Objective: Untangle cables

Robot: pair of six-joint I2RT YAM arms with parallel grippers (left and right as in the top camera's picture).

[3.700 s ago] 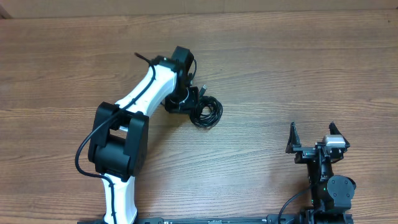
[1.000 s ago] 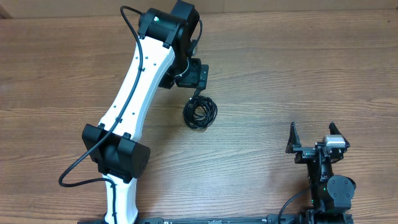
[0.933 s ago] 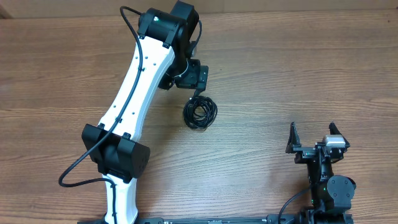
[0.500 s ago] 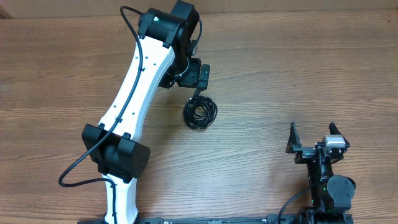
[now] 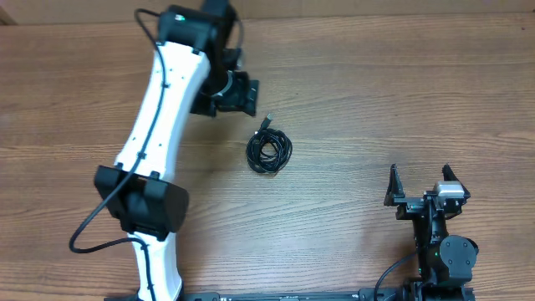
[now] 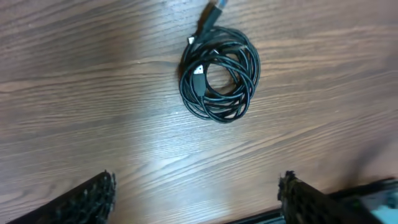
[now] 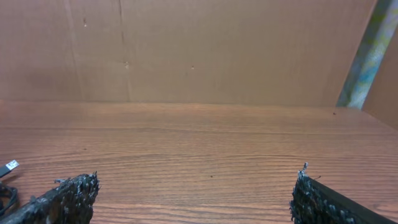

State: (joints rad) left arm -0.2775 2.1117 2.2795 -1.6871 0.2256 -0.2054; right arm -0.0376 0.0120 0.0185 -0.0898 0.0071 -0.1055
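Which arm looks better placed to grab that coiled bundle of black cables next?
Left, probably. The left claw hangs open close beside the cables, and its wrist camera looks straight down on the coil. The right claw sits open far off, back by its own base.

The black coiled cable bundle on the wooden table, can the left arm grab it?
Probably yes. The left gripper hangs open near the black coiled cable bundle, with only bare wooden table between them and nothing blocking.
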